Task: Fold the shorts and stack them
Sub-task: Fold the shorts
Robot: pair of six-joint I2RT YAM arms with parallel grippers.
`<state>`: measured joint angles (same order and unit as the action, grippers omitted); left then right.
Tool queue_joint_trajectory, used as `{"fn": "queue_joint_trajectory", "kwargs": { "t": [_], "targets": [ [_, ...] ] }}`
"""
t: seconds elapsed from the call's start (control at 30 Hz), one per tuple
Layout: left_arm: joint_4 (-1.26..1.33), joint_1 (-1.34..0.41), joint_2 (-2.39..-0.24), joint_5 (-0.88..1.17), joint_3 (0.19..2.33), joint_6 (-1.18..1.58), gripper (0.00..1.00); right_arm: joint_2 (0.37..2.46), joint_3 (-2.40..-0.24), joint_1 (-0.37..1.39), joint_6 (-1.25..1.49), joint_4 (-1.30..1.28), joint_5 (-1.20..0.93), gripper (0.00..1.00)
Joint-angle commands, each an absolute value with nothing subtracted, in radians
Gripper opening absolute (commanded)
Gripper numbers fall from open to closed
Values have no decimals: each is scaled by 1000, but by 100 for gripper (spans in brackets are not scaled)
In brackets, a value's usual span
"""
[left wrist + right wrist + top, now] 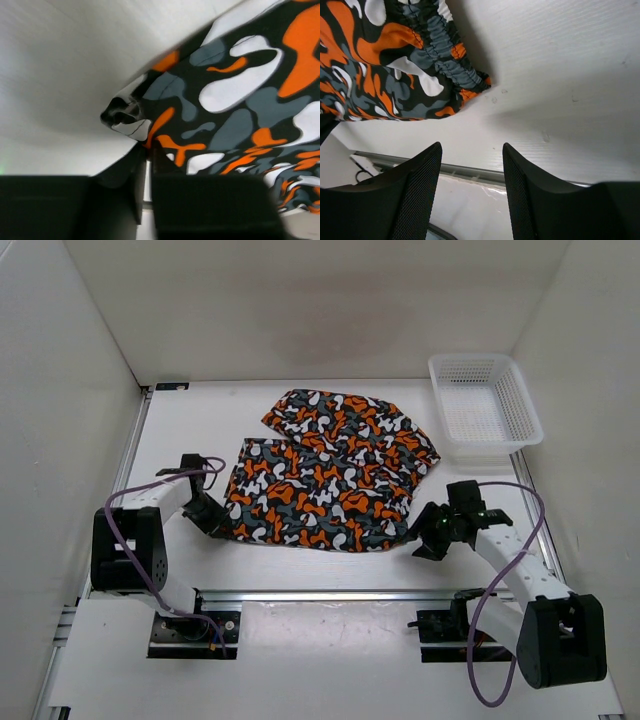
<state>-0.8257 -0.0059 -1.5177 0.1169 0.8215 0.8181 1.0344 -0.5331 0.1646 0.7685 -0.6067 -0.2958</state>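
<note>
The white desk fills the floor of a white-walled booth. The shorts lie spread flat across its middle, the largest thing on it. Their long axis runs roughly from the left edge to the right edge, with the right end tilted a little toward the far edge. The gathered elastic waistband faces the right edge. The two legs open toward the left, one lying toward the near-left and the other splaying toward the far edge, with a notch between them.

A white mesh basket sits in the far right corner, just beside the shorts' right end but apart from them.

The left arm bends in from the near left corner, and the right arm reaches in from the near right corner.

The left gripper is at the near-left corner of the shorts. In the left wrist view its fingers are drawn together to a thin slit and nip the hem, and the fabric corner just beyond them is bunched and lifted.

The right gripper sits low over bare desk, just off the near-right waistband corner. Its fingers are spread wide apart and hold nothing.
</note>
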Motion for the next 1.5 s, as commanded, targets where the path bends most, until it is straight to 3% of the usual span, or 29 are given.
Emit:
{"fn": "queue_joint_trajectory", "kwargs": {
  "t": [0.0,0.27,0.43,0.5,0.57,0.6,0.63,0.87,1.03,1.13,1.47],
  "targets": [
    [-779,-9,-1508,120,827,821,14,1034,-508,164,851,-491,-351,58],
    [-779,-18,-1459,120,836,811,10,1181,-384,202,1018,-171,-399,58],
    [-779,-18,-1448,120,825,811,10,1261,-371,279,1100,-58,-278,58],
    [-779,-18,-1436,129,825,802,10,1290,-371,302,1100,-14,-232,46],
    [-779,-18,-1422,139,825,787,10,1313,-411,302,1069,-46,-187,24],
    [-779,-18,-1408,140,834,778,10,1313,-441,302,1051,-82,-172,3],
    [-779,-18,-1399,153,844,778,10,1313,-519,302,1033,-133,-151,0],
    [-893,3,-1267,176,1083,733,10,1223,-920,302,718,-516,-20,0],
    [-1026,3,-1247,167,1447,695,10,1258,-1295,302,482,-774,-20,0],
    [-1054,12,-1224,146,1653,695,10,1258,-1434,302,399,-881,-60,0],
    [-1023,12,-1049,48,2003,695,10,1154,-1932,302,266,-1057,-294,0]
  ]
}}
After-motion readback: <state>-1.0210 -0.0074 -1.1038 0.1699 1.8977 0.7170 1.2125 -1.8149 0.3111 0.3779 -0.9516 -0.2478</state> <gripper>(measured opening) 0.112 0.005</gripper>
